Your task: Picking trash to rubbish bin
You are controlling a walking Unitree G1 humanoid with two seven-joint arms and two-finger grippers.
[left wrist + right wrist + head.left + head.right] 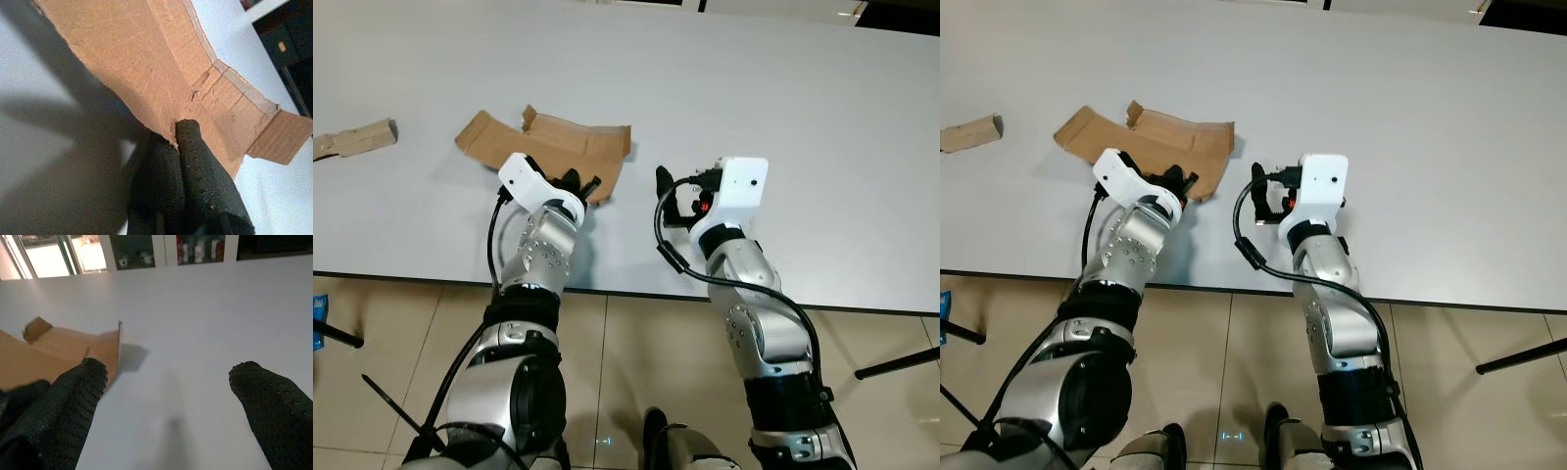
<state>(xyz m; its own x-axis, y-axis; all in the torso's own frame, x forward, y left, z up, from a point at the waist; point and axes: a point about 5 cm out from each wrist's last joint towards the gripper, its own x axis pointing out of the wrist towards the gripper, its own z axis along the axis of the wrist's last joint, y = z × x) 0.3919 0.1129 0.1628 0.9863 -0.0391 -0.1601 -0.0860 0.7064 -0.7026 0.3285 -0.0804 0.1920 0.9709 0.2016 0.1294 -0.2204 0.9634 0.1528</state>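
The cardboard (553, 145) under my left gripper (178, 142) was plain brown paperboard, matt and faintly ribbed, with creased folds and a rough torn edge. My fingers (205, 176) were black and pebbled, like textured rubber, dull rather than shiny. The table (803, 117) was a smooth white top with a soft sheen. My arms (759, 323) looked like brushed silver metal, capped with glossy white plastic. A second scrap (354, 140) was the same matt brown card. The floor (636, 352) was glossy beige tile.
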